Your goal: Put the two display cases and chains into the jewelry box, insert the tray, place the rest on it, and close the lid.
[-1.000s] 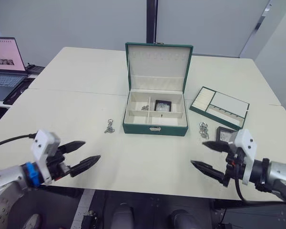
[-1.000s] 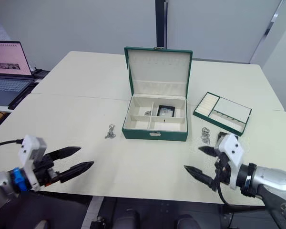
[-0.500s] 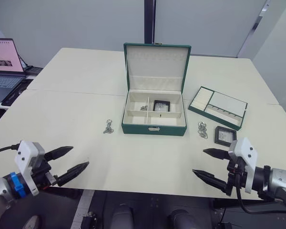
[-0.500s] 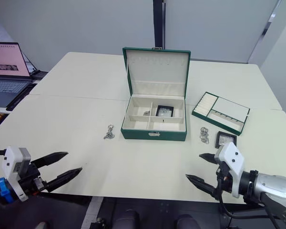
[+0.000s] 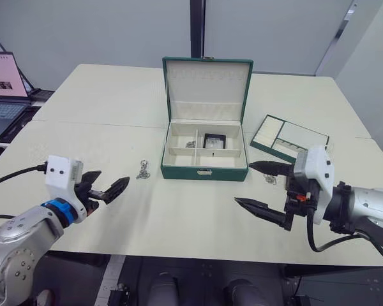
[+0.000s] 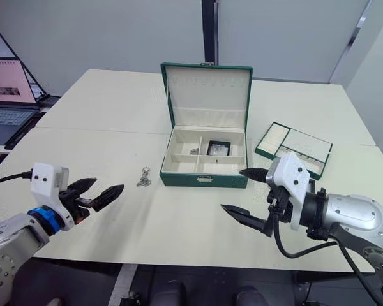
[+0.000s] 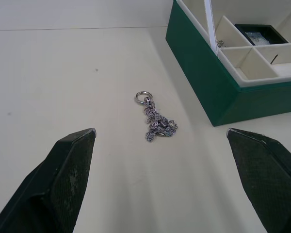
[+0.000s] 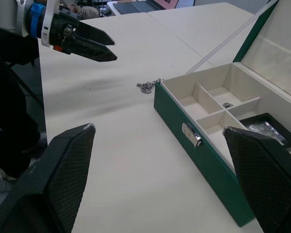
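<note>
The dark green jewelry box (image 5: 204,171) stands open mid-table with its lid (image 5: 206,89) upright. Inside lie one black display case (image 5: 214,140) and a small chain (image 5: 191,144). Another chain (image 5: 142,169) lies on the table left of the box, ahead of my left gripper (image 5: 115,178), which is open and empty. My right gripper (image 5: 242,183) hangs open and empty off the box's front right corner. A further chain (image 5: 269,180) peeks out behind its upper finger. The tray (image 5: 290,137) rests to the right of the box. The second display case is hidden.
A laptop (image 5: 0,83) sits on a side desk at the far left. The cream table (image 5: 102,108) stretches wide around the box, and its front edge runs just under both grippers.
Both arms have moved inward toward the box. The left gripper now points at the chain on the table. The right gripper now covers the display case that lay by the tray.
</note>
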Tool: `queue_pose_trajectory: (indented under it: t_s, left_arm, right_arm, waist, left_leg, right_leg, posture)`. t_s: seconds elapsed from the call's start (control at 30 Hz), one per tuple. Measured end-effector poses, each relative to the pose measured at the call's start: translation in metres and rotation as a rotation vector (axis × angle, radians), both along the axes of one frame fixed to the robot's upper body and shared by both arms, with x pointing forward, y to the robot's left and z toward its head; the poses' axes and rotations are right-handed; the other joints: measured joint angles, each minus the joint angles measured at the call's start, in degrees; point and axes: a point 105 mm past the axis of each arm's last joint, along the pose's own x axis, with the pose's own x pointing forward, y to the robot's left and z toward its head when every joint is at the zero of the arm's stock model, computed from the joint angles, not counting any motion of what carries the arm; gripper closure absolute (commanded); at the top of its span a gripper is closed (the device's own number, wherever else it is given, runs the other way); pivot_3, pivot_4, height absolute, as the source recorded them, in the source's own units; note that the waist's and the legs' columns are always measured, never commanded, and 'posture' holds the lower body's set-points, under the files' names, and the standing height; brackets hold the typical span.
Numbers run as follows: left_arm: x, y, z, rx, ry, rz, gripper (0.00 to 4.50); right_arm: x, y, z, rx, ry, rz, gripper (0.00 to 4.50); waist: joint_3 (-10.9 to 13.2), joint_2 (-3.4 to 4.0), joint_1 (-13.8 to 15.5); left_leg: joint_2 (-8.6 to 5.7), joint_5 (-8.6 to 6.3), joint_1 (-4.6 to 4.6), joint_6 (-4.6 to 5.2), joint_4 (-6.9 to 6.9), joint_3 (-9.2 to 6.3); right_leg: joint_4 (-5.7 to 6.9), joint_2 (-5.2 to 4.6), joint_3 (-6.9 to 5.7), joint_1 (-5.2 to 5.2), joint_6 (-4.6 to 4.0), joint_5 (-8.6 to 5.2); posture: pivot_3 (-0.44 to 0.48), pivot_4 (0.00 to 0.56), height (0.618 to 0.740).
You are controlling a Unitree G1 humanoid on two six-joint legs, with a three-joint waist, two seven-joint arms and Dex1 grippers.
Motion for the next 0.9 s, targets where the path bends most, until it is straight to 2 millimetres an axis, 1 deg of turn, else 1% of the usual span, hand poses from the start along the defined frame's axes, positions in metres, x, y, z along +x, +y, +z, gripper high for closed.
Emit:
queue_pose_trajectory:
  t_s: [0.13, 0.23, 0.4, 0.53, 0.6, 0.73, 0.9]
  left_arm:
    - [0.004, -0.003, -0.005, 0.015, 0.012, 0.015, 0.01]
    - [0.014, -0.005, -0.009, 0.030, 0.010, 0.055, 0.01]
    - [0.033, -0.012, -0.031, 0.043, 0.058, 0.092, 0.01]
    - [0.047, -0.020, -0.041, 0.067, 0.067, 0.087, 0.01]
    - [0.052, -0.021, -0.045, 0.077, 0.065, 0.088, 0.01]
    - [0.065, -0.025, -0.059, 0.089, 0.080, 0.088, 0.01]
    - [0.079, -0.031, -0.061, 0.107, 0.052, 0.072, 0.01]
  right_arm:
    - [0.000, 0.001, 0.000, -0.005, 0.002, 0.005, 0.00]
    - [0.001, 0.001, 0.002, -0.006, -0.002, 0.005, 0.00]
    - [0.003, 0.001, 0.001, -0.018, 0.002, 0.002, 0.00]
    - [0.004, 0.000, 0.001, -0.023, 0.002, -0.003, 0.00]
    - [0.004, -0.001, 0.001, -0.027, -0.001, -0.004, 0.00]
    - [0.005, -0.001, 0.003, -0.036, -0.009, -0.007, 0.00]
    - [0.006, -0.002, 0.004, -0.047, -0.016, -0.011, 0.00]
  waist:
    - [0.00, 0.00, -0.05]
    - [0.00, 0.00, 0.06]
    - [0.00, 0.01, 0.04]
    - [0.00, 0.01, 0.06]
    - [0.00, 0.01, 0.07]
    - [0.00, 0.01, 0.10]
    - [-0.01, 0.03, 0.28]
  left_leg:
    - [0.00, 0.00, 0.00, 0.00, 0.00, 0.02]
    - [-0.02, 0.00, 0.00, 0.00, 0.02, 0.01]
    - [-0.02, 0.01, 0.00, -0.01, 0.02, 0.02]
    - [-0.02, 0.02, 0.00, -0.02, 0.02, 0.03]
    - [-0.02, 0.02, 0.00, -0.03, 0.02, 0.04]
    - [-0.03, 0.03, 0.00, -0.04, 0.02, 0.04]
    - [-0.03, 0.06, 0.00, -0.10, 0.03, 0.06]
  right_leg:
    - [0.00, 0.00, 0.01, 0.00, 0.00, 0.00]
    - [0.00, -0.01, 0.00, 0.02, 0.00, 0.00]
    - [0.00, 0.00, 0.01, 0.01, 0.00, 0.00]
    - [0.00, 0.00, 0.02, 0.01, 0.00, 0.00]
    - [0.01, 0.00, 0.02, 0.01, 0.00, 0.00]
    - [0.01, 0.00, 0.01, 0.01, 0.00, 0.00]
    - [0.01, -0.01, 0.01, 0.03, 0.00, 0.01]
  posture:
    - [0.000, 0.150, 0.726]
    - [0.000, 0.150, 0.726]
    - [0.000, 0.150, 0.726]
    - [0.000, 0.150, 0.726]
    - [0.000, 0.150, 0.726]
    - [0.000, 0.150, 0.726]
    - [0.000, 0.150, 0.726]
